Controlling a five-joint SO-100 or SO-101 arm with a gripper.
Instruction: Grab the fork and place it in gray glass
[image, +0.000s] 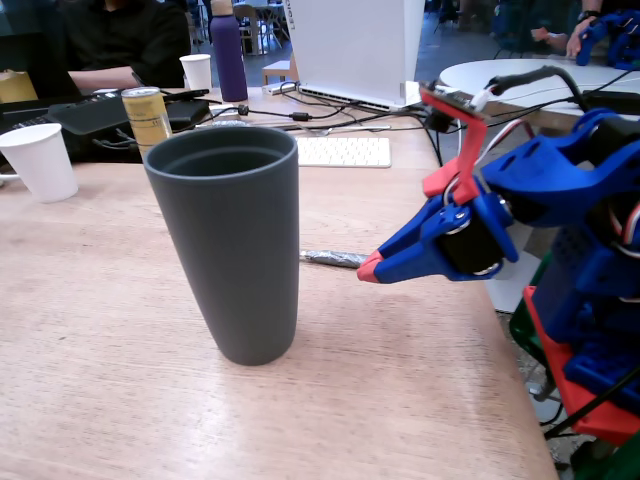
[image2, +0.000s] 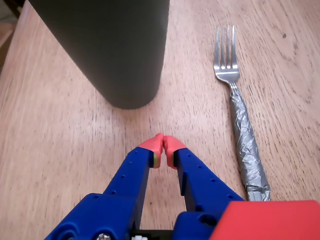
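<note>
- Tabletop (image: 120, 340): light wood grain surface that carries every item listed below.
- Gray glass (image: 228, 245): tall, dark gray smooth tumbler standing upright on the table, mouth open and slightly wider than the base. In the wrist view its base (image2: 120, 55) sits ahead of the gripper and to the left of the fork.
- Gripper (image2: 163, 149): blue two-finger unit with red tips. Tips are pressed together with nothing between them. In the fixed view the gripper (image: 372, 268) hangs above the table to the right of the glass, apart from it.
- Fork (image2: 240, 115): lies flat on the table to the right of the gripper in the wrist view, tines pointing away from the camera, handle wrapped in crinkled silver tape. It touches neither the glass nor the gripper. The fixed view shows only a short length of handle (image: 332, 258) between glass and gripper.
</note>
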